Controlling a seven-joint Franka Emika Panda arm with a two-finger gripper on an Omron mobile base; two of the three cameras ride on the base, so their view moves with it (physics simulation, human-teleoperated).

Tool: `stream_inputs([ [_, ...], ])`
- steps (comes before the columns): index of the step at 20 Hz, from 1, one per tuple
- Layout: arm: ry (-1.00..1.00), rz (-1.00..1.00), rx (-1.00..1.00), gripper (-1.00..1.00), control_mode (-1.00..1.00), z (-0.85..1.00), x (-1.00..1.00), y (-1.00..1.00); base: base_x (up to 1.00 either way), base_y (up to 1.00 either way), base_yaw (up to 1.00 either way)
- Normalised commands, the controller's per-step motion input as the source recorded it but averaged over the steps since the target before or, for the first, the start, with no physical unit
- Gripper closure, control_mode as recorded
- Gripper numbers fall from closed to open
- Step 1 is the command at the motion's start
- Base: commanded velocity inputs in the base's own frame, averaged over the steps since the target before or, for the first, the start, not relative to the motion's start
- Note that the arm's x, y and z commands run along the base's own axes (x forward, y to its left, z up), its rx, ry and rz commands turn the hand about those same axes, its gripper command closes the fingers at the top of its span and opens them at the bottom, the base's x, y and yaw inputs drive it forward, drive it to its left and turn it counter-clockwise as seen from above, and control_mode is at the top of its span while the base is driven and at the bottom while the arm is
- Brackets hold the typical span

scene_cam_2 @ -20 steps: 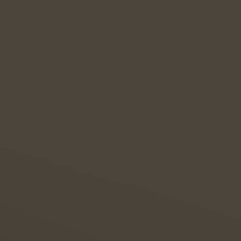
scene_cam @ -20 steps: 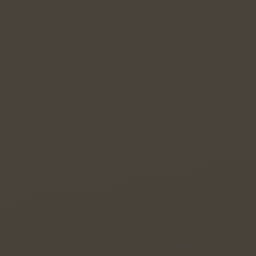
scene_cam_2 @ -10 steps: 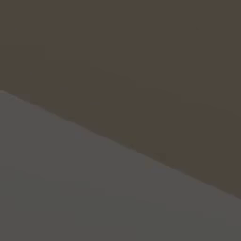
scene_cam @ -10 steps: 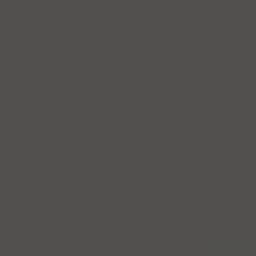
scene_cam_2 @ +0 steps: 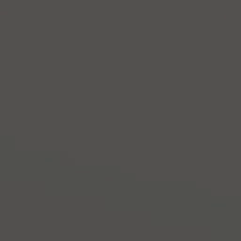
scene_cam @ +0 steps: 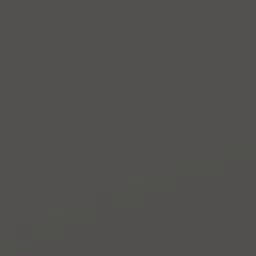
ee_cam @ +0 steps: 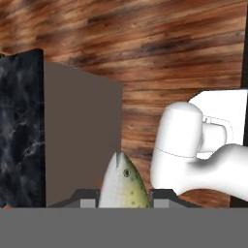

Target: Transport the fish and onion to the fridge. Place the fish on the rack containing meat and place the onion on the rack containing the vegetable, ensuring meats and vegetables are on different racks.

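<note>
hand view: pincer (ee_cam: 125, 199) nearly closed, clamping the fish (ee_cam: 122, 186).

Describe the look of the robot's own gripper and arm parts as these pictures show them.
In the hand view, the gripper shows as two small dark grey finger tips with squared, blocky ends, each with a lighter grey face. To one side sits a glossy white, smoothly rounded arm link with a capped cylindrical joint and a thin seam line. No cables or markings are visible.
</note>
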Motion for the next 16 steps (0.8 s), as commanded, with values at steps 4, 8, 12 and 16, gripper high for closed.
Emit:
stream_inputs([
  [4, 0.0, 0.0, 0.0, 1.0, 1.0, 0.0, 0.0, 0.0, 0.12, 1.0, -0.09],
  [8, 0.0, 0.0, 0.0, 1.0, 1.0, 0.0, 0.0, 0.0, 0.29, 1.0, -0.06],
  [12, 0.0, 0.0, 0.0, 1.0, 1.0, 0.0, 0.0, 0.0, 0.45, 1.0, -0.06],
  [16, 0.0, 0.0, 0.0, 1.0, 1.0, 0.0, 0.0, 0.0, 0.72, 1.0, -0.1],
])
